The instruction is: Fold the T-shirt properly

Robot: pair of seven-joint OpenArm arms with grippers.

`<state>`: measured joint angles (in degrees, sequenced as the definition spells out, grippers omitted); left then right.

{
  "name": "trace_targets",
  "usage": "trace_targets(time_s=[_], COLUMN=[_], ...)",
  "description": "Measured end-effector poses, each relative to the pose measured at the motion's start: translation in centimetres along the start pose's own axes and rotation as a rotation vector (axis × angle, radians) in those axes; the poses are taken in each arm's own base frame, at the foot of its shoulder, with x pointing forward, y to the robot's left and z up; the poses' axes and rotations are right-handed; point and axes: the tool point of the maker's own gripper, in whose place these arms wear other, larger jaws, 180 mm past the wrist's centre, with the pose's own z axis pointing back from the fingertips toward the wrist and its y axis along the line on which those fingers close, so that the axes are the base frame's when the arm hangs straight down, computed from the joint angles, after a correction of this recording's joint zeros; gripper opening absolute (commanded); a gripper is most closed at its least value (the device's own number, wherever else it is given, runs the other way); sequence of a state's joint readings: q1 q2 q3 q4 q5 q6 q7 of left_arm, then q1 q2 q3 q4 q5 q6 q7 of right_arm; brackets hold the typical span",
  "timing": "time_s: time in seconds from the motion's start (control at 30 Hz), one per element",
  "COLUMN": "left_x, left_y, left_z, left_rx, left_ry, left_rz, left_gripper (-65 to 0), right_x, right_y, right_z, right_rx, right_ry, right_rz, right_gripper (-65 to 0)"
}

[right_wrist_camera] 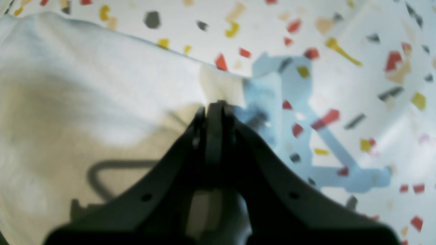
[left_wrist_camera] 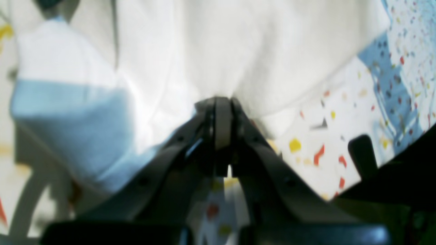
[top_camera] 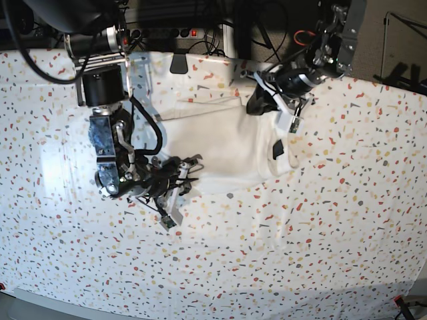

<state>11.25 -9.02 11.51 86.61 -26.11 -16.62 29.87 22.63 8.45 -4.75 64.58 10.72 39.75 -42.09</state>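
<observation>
While both arms reach in from the far edge, the scene reads as follows.

T-shirt (top_camera: 223,143): white, plain side up, spread near the far edge of the table, about midway between its left and right edges; no print shows.
T-shirt edges: one corner bunches at each gripper, and the cloth between them lies mostly flat with soft creases.
Left gripper (left_wrist_camera: 223,102): fingers pressed together on a pinch of the T-shirt's white cloth, at the shirt's side nearer the table's right edge.
Right gripper (right_wrist_camera: 216,105): fingers closed tight on the shirt's hem, at its near corner toward the table's left edge.
Tablecloth (top_camera: 320,227): white, speckled with red, yellow and grey flecks, covering the whole table under the shirt.
Shadows: bluish arm shadows fall on the tablecloth beside both grippers.
</observation>
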Motion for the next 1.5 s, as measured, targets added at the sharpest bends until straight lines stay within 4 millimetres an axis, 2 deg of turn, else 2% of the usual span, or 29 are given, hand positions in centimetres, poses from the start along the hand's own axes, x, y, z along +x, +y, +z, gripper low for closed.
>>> trace_targets(time_s=[0.1, 0.23, 0.33, 0.47, 0.6, 0.8, 0.97, 1.03, 1.17, 1.27, 1.4, 1.5], left_x=[1.4, 4.2, 6.2, 8.9, 10.8, 12.6, 15.9, 17.0, 16.7, 16.5, 16.7, 15.3], left_y=[1.0, 3.2, 4.7, 6.7, 7.4, 5.9, 6.1, 6.3, 6.0, 5.4, 3.7, 3.1], left_z=[-1.3, -2.9, -3.9, -4.9, -5.8, -7.5, -7.3, -7.2, -6.6, -5.6, -3.1, -0.7], left_rx=[0.011, 0.053, 0.08, 0.127, 0.14, 0.104, 0.122, 0.125, 0.114, 0.11, 0.089, 0.095], left_ry=[-0.018, -0.048, -0.077, -0.114, -0.13, -0.146, -0.205, -0.22, -0.171, -0.167, -0.201, -0.217], left_rz=[0.012, 0.001, -0.01, -0.022, -0.028, -0.042, -0.127, -0.138, -0.139, -0.165, -0.226, -0.264], left_gripper=[-65.0, -65.0, -65.0, -65.0, -65.0, -65.0, -65.0, -65.0, -65.0, -65.0, -65.0, -65.0], right_x=[-1.6, -4.0, -5.4, -6.4, -6.2, -4.5, -3.0, -2.3, 0.0, 1.2, -0.3, -1.6], right_y=[-0.8, -0.3, 1.4, 5.0, 7.9, 10.5, 12.6, 12.9, 12.9, 11.6, 9.3, 6.9], right_z=[1.0, 2.5, 3.5, 4.5, 4.5, 3.3, 2.7, 3.2, 5.9, 8.8, 12.0, 14.4], right_rx=[-0.027, -0.048, -0.044, 0.029, 0.085, 0.099, 0.137, 0.139, 0.103, 0.046, -0.026, -0.091], right_ry=[0.004, 0.003, -0.003, -0.054, -0.092, -0.129, -0.167, -0.19, -0.264, -0.322, -0.34, -0.367], right_rz=[-0.011, 0.005, 0.024, -0.018, -0.057, -0.073, -0.11, -0.108, -0.052, -0.006, -0.054, -0.131], right_gripper=[-65.0, -65.0, -65.0, -65.0, -65.0, -65.0, -65.0, -65.0, -65.0, -65.0, -65.0, -65.0])
